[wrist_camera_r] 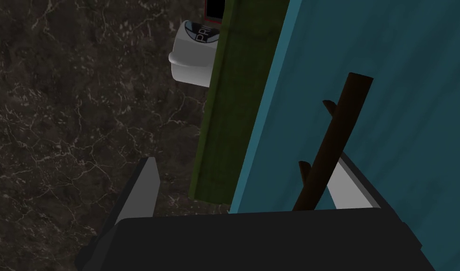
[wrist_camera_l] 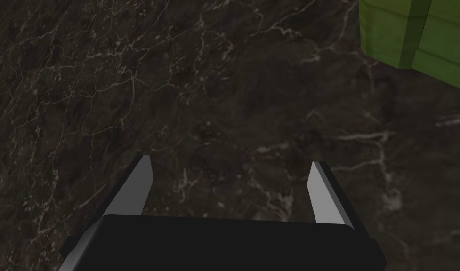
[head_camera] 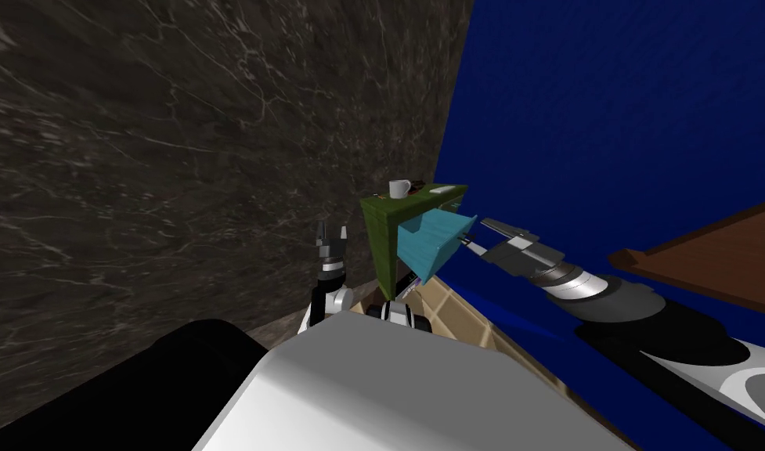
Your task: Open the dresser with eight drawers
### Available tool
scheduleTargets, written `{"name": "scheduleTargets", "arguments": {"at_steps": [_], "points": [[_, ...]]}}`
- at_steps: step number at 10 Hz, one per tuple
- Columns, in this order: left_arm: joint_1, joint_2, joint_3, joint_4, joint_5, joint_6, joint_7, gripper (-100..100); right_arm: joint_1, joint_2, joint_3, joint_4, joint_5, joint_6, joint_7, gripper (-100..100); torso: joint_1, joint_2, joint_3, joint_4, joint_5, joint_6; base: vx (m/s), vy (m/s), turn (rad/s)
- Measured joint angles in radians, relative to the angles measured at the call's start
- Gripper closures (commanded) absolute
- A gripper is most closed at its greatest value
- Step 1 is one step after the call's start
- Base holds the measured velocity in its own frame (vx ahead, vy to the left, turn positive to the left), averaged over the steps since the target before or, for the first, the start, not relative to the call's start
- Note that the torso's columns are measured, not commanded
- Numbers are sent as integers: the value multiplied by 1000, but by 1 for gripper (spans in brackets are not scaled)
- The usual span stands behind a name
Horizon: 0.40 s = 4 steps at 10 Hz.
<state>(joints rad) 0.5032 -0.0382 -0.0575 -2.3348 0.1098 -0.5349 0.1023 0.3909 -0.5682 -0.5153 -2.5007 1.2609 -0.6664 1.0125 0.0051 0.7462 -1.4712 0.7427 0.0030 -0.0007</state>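
Note:
A green dresser (head_camera: 382, 235) stands against a dark marbled wall, and one teal drawer (head_camera: 431, 244) sticks out of it toward me. My right gripper (head_camera: 476, 235) is at that drawer's front. In the right wrist view the teal drawer front (wrist_camera_r: 389, 94) carries a dark brown bar handle (wrist_camera_r: 334, 141). The handle lies between the open right gripper's (wrist_camera_r: 245, 186) fingers, close against one finger (wrist_camera_r: 346, 186). My left gripper (head_camera: 332, 235) is held up beside the dresser's green side (wrist_camera_l: 417, 37), and its fingers (wrist_camera_l: 134, 188) stand open on nothing.
A white mug (head_camera: 398, 188) and a flat white object (head_camera: 443, 189) sit on the dresser top; the mug (wrist_camera_r: 191, 61) is just past the dresser's edge from my right hand. A blue wall (head_camera: 608, 102) runs behind. A brown tabletop (head_camera: 709, 250) juts in at right. Tan floor tiles (head_camera: 451, 313) lie below.

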Motion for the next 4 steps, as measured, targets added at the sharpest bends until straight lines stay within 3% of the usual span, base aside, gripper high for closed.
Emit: {"name": "scheduleTargets", "arguments": {"at_steps": [4], "points": [[0, 0, 0, 0, 0, 0, 0, 0, 4, 0, -1, 8, 3, 0, 0, 0, -2, -4, -3, -2, -1, 0, 0, 0, 0]]}}
